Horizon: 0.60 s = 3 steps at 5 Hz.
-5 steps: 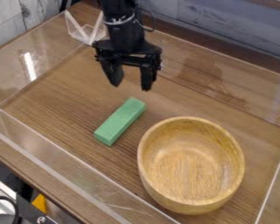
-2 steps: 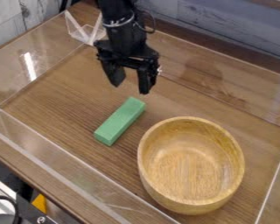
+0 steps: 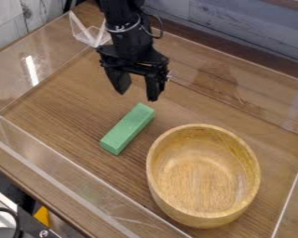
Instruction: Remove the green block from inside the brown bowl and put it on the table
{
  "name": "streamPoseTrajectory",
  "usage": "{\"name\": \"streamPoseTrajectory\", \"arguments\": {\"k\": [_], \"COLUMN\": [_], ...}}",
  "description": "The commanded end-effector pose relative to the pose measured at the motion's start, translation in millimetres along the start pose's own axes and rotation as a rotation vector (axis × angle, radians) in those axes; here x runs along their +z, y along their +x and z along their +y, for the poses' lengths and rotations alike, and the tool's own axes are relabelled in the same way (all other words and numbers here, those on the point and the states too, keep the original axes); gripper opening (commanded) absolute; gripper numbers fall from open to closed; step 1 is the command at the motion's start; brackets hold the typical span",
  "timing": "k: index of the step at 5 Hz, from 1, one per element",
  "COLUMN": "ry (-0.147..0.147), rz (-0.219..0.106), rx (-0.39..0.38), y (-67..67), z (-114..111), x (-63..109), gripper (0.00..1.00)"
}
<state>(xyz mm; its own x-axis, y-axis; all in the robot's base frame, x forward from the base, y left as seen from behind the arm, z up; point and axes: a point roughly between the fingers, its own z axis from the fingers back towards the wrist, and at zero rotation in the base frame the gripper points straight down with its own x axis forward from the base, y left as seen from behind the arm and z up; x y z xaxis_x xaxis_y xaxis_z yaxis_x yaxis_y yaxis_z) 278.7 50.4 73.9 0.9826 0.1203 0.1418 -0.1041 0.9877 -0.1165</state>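
The green block point(image 3: 127, 128) lies flat on the table point(image 3: 64, 112), just left of the brown bowl point(image 3: 204, 174). Nothing lies inside the bowl, which sits at the front right. My gripper point(image 3: 137, 87) hangs above the table behind the block, a short way off it. Its two dark fingers stand apart and hold nothing.
A clear acrylic wall point(image 3: 64, 191) runs along the table's front and left edges. Bare wood-grain tabletop stretches to the left of the block and behind the bowl. A grey plank wall stands at the back.
The gripper has drifted slightly lower and closer to the block. Block and bowl have not moved.
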Motion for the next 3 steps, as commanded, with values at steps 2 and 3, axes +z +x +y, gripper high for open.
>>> {"name": "streamPoseTrajectory", "arguments": {"k": [2,3], "ry": [0.020,0.023], "rz": [-0.048,-0.050], "rx": [0.007,0.038], "y": [17.0,22.5], "z": [-1.3,-6.4], "x": [14.6,18.9], "gripper": [0.00,1.00]}}
